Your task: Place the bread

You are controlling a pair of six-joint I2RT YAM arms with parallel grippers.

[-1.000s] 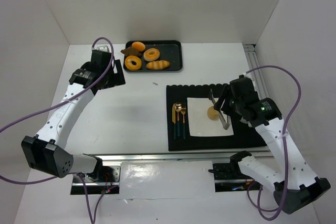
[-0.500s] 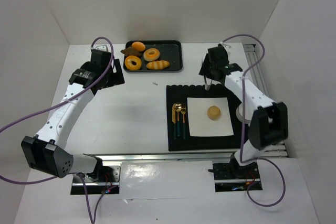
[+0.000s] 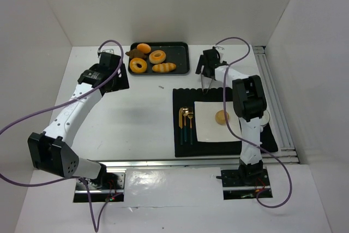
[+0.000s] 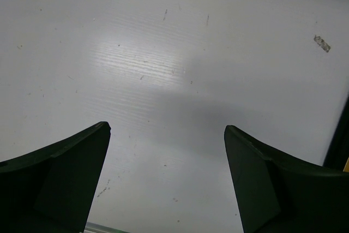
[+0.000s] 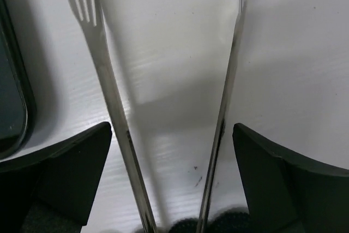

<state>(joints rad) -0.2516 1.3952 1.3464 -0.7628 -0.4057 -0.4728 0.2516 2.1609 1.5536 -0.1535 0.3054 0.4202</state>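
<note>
The bread [image 3: 221,117], a small round tan bun, lies on the white square plate [image 3: 234,132] on the black mat [image 3: 262,140]. My right gripper [image 3: 205,71] is away from it, between the tray and the mat's far edge. In the right wrist view its jaws [image 5: 172,126] stand wide open, with metal tongs [image 5: 117,124] lying between the fingers and not touching them. The tongs also show in the top view [image 3: 206,83]. My left gripper [image 3: 121,77] is open and empty over bare table [image 4: 166,126], left of the tray.
A black tray [image 3: 182,47] at the back holds two ring doughnuts [image 3: 157,57], an orange bun [image 3: 143,48], a ridged loaf [image 3: 163,67] and a brown piece. Gold cutlery [image 3: 186,124] lies on the mat left of the plate. White walls close in on both sides.
My right arm has left the plate and swung to the far side by the tray's right end with the tongs. The bread stays on the plate. The left arm barely moved.
</note>
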